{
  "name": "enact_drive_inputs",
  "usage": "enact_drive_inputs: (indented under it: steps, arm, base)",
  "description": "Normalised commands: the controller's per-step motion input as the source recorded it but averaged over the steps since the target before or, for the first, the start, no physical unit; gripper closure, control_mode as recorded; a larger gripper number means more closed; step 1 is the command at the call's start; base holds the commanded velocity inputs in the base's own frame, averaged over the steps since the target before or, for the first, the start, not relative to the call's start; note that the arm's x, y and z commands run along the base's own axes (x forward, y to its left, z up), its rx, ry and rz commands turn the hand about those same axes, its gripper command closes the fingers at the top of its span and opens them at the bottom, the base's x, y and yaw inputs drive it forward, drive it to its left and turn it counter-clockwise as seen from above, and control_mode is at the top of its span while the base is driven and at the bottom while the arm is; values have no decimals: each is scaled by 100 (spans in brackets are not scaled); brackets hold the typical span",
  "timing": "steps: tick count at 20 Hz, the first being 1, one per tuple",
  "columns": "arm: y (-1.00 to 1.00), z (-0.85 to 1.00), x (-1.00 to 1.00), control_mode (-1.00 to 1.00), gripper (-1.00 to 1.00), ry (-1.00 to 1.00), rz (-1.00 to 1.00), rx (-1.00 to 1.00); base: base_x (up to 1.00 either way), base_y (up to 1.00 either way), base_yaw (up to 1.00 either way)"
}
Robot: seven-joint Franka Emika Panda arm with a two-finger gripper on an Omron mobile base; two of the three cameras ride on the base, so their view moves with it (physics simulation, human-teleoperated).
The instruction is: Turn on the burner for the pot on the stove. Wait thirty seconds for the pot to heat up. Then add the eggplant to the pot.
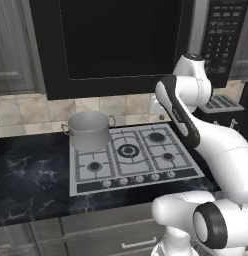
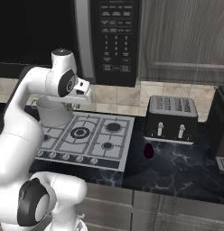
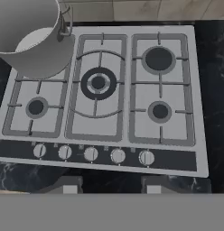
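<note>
The row of knobs [image 3: 91,154] is seen just below the half-open, empty gripper [image 3: 106,184]; the pot [image 3: 35,36] sits far back-left.

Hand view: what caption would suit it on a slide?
Gripper hovers above the stove knobs; pot on rear left burner.

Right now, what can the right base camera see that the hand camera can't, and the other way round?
The right base view shows the eggplant on the dark counter in front of the toaster, plus the microwave above. The hand view shows the claw fingertips standing apart, holding nothing, above the counter just in front of the knobs, and looks down inside the pot. Both show the stove, its five burners, the knob row and the grey pot on the back-left burner.
</note>
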Motion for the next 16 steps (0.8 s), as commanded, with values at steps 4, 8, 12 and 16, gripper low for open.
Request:
enact_drive_inputs:
  steps: [4, 8, 12, 16]
  arm:
    - [23, -3, 0, -100, -100, 2, 5, -2]
    - [22, -20, 0, -100, -100, 13, 6, 0]
    - [26, -17, -4, -100, -100, 11, 7, 0]
    - [26, -1, -23, -100, -100, 0, 6, 0]
  base:
    - [0, 0, 0]
    - [0, 0, 0]
    - [0, 0, 0]
    - [0, 0, 0]
